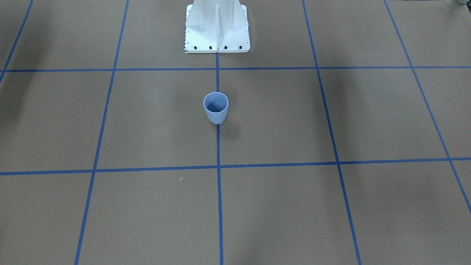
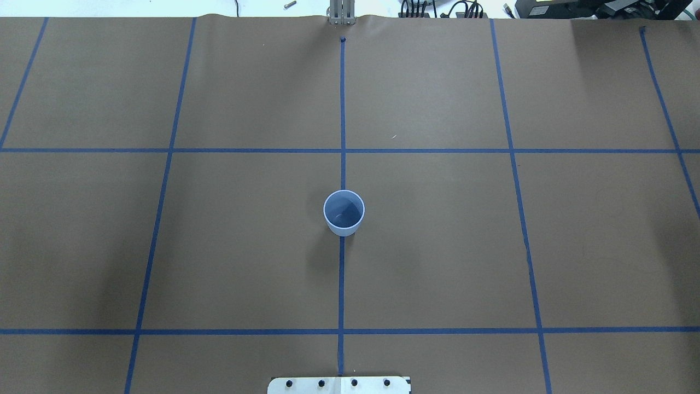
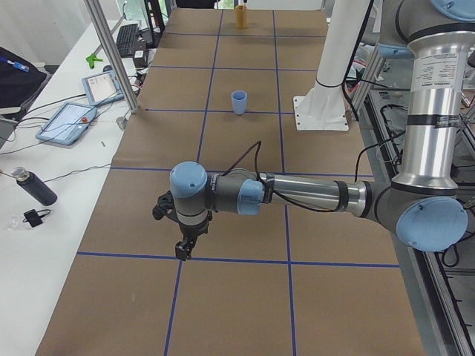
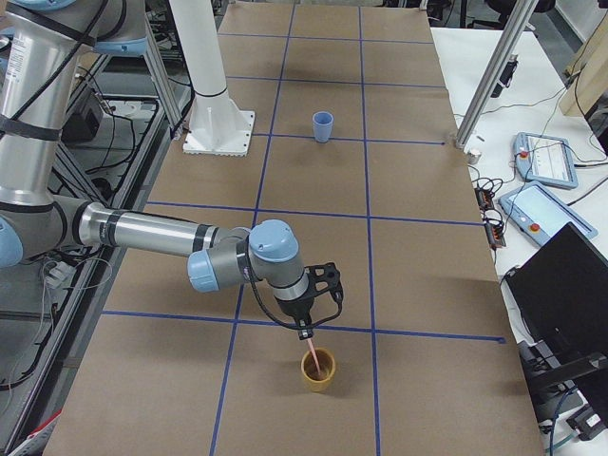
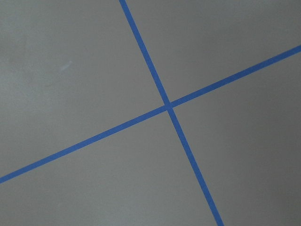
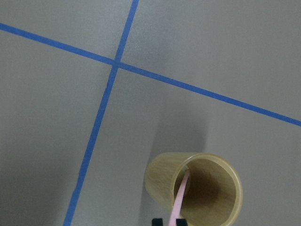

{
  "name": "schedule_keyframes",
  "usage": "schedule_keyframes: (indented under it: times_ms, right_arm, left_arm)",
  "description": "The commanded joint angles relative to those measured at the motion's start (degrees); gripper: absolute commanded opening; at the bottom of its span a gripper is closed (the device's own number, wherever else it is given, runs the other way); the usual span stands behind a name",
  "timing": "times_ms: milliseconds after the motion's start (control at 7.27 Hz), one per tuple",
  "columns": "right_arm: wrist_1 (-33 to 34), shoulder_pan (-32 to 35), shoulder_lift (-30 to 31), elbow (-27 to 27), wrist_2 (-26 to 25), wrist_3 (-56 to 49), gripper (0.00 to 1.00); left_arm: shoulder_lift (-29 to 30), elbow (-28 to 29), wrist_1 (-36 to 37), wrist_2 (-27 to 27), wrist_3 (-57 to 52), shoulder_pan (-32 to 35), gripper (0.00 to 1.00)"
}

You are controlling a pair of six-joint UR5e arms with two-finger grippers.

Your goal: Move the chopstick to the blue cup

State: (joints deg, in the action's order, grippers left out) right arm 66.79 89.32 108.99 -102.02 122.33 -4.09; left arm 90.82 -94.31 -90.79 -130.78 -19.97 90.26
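Observation:
The blue cup [image 1: 216, 108] stands upright and empty on the centre tape line, also in the overhead view [image 2: 343, 212] and both side views [image 3: 239, 101] [image 4: 323, 125]. The pale pink chopstick [image 6: 181, 195] stands tilted in a yellow-tan cup [image 6: 195, 188] at the table's far right end [image 4: 318, 369]. My right gripper [image 4: 304, 328] is just above that cup; its dark fingertips [image 6: 157, 221] flank the stick's upper end and look shut on it. My left gripper [image 3: 182, 251] hovers over a tape crossing at the left end, far from both cups; I cannot tell whether it is open.
The white robot pedestal [image 1: 217, 27] stands on the near side of the blue cup. Metal frame posts [image 3: 111, 55] [image 4: 494, 71] rise at the table's far side. Tablets [image 3: 67, 122], a dark bottle [image 3: 33, 185] and a laptop [image 4: 570, 294] lie on the white benches beyond it.

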Motion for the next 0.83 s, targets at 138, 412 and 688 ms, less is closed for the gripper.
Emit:
schedule_keyframes:
  times_ms: [138, 412, 688]
  right_arm:
    - [0.1, 1.11, -0.1, -0.19, 0.36, -0.91, 0.0]
    - [3.93, 5.32, -1.49, -0.54, 0.89, -5.55, 0.0]
    - [10.61, 9.98, -4.48, -1.15, 0.98, -11.36, 0.0]
  left_arm:
    - [-0.02, 0.01, 0.0, 0.0, 0.02, 0.0, 0.98]
    - [-0.02, 0.18, 0.0, 0.0, 0.02, 0.0, 0.98]
    - [-0.02, 0.1, 0.0, 0.0, 0.02, 0.0, 0.98]
